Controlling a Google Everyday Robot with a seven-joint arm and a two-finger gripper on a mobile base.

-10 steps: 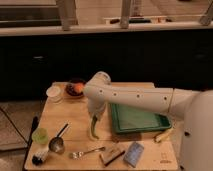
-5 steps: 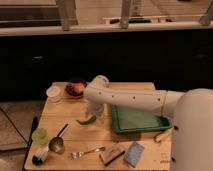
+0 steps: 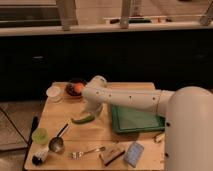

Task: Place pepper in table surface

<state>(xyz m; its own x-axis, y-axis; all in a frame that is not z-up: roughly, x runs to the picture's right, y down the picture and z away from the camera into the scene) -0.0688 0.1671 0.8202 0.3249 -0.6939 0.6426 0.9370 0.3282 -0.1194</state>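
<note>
The green chili pepper lies nearly flat on the light tan wooden table surface, left of the middle. My gripper is at the end of the white arm, directly above the pepper's right end. Whether it still holds the pepper I cannot tell.
A dark green tray lies right of the gripper. A dark bowl with an orange item and a white cup stand at the back left. A light-green cup, a metal scoop, a fork, a brown block and a blue packet lie along the front.
The pepper hung upright from my gripper earlier. It has come down and tipped to the left, and now lies nearly flat on the table.
</note>
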